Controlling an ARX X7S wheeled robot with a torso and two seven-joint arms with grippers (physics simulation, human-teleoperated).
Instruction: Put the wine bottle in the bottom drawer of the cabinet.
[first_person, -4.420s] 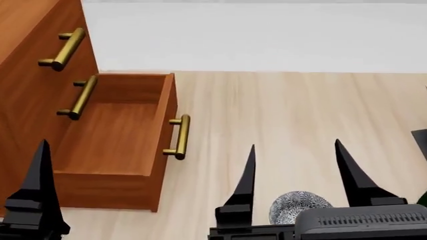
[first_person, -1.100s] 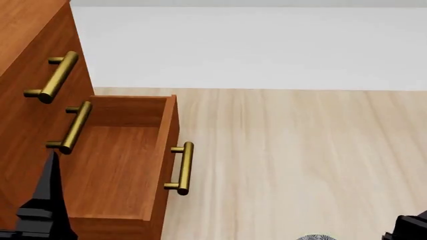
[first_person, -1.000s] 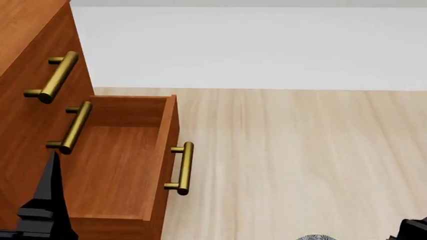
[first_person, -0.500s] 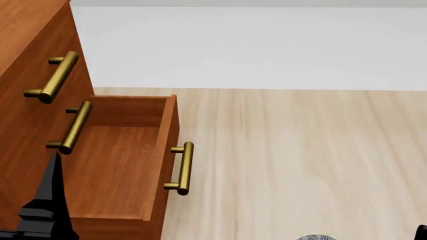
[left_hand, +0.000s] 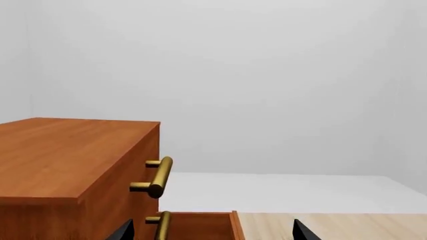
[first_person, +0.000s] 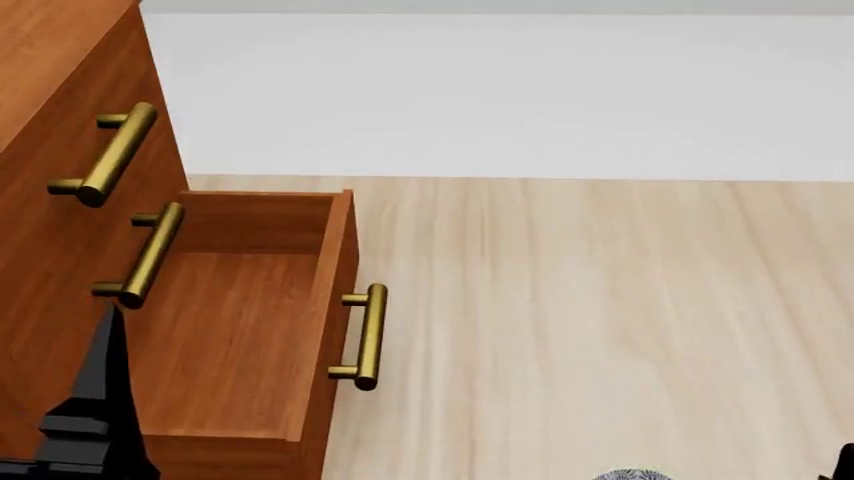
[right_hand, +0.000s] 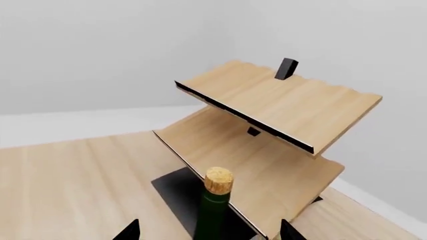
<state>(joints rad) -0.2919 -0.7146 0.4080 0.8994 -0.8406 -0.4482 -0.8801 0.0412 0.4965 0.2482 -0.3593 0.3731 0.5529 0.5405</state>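
1. While only its neck and cork show, the bottle stands upright at the lower centre of the right wrist view, just in front of the pale rack.
2. Its neck rises between the two black tips of the right gripper at the bottom edge; those tips stand apart and touch no glass.
3. Judging by the look, it is stiff, smooth glass: probably heavy for its width, slippery and breakable. Being tall and slim, it is likely to tip if nudged.
4. My advice is to grip the wider body below the shoulder rather than the thin neck, and to close squarely so it cannot swivel. The body itself is out of frame.
5. At the left of the head view, the bottom drawer is pulled out and open, with nothing visible inside.
6. Above it, the cabinet shows two shut fronts with brass handles.
7. One finger of the left gripper shows at the lower left of the head view; in its wrist view both tips sit wide apart, holding nothing.
8. A speckled grey object peeks in at the bottom edge of the head view.
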